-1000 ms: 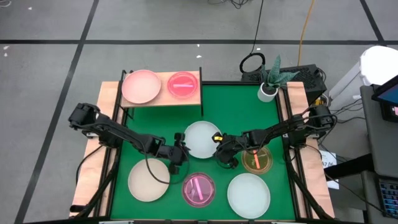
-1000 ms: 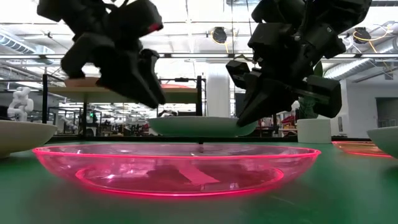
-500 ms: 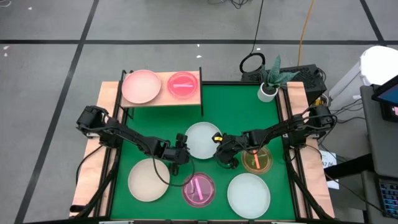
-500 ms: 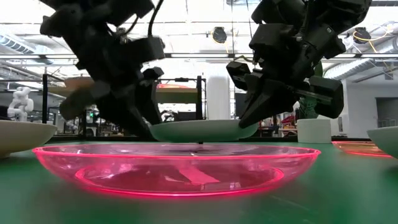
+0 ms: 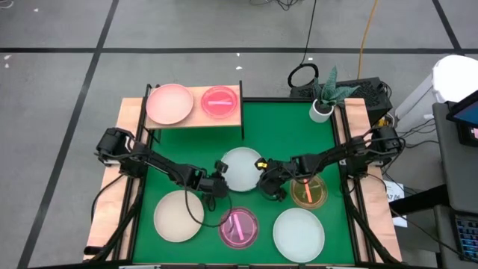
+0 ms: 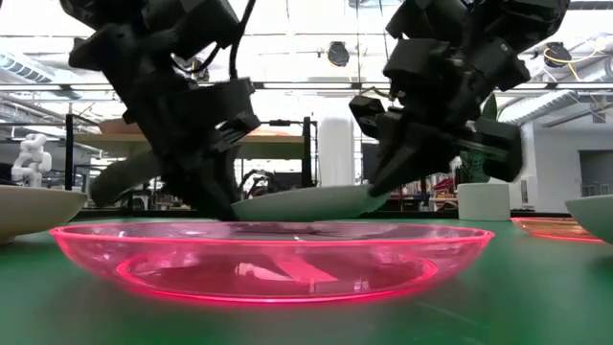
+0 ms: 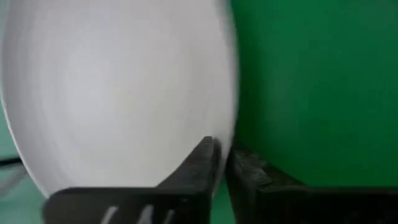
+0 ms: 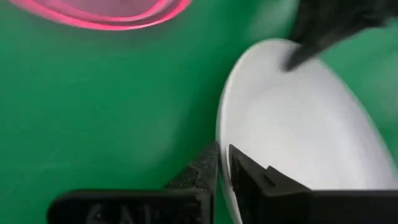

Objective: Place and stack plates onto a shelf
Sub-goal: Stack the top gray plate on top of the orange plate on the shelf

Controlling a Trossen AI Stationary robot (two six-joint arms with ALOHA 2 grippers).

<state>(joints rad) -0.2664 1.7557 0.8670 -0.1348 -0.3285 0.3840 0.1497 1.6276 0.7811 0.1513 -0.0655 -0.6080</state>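
Note:
A pale white plate (image 5: 240,169) is held just over the green table between my two grippers. My left gripper (image 5: 219,184) is shut on its near-left rim, and my right gripper (image 5: 263,179) is shut on its right rim. In the low view the plate (image 6: 306,201) sits slightly tilted, its right side a little higher. The shelf (image 5: 196,119), a light-wood board on black legs, stands at the far left. It carries a pink plate (image 5: 169,103) and a small magenta plate (image 5: 219,101). My left gripper pinches the plate's rim (image 7: 225,134) between its two fingers, one finger over the inner face and one outside. It comes in low from the table's left, slanting down. My right gripper pinches the opposite rim (image 8: 220,134) the same way, one finger inside and one outside, slanting down from the right.
Near the front edge lie a cream plate (image 5: 179,216), a magenta translucent plate (image 5: 239,228) and a pale mint plate (image 5: 299,234). An amber plate (image 5: 308,193) lies under the right arm. A white plant pot (image 5: 321,110) stands at the far right corner.
My left gripper has come down and moved toward the white plate, then taken hold of its rim. My right gripper has stayed at the plate's right rim. The plate, level before, now sits slightly tilted in the low view.

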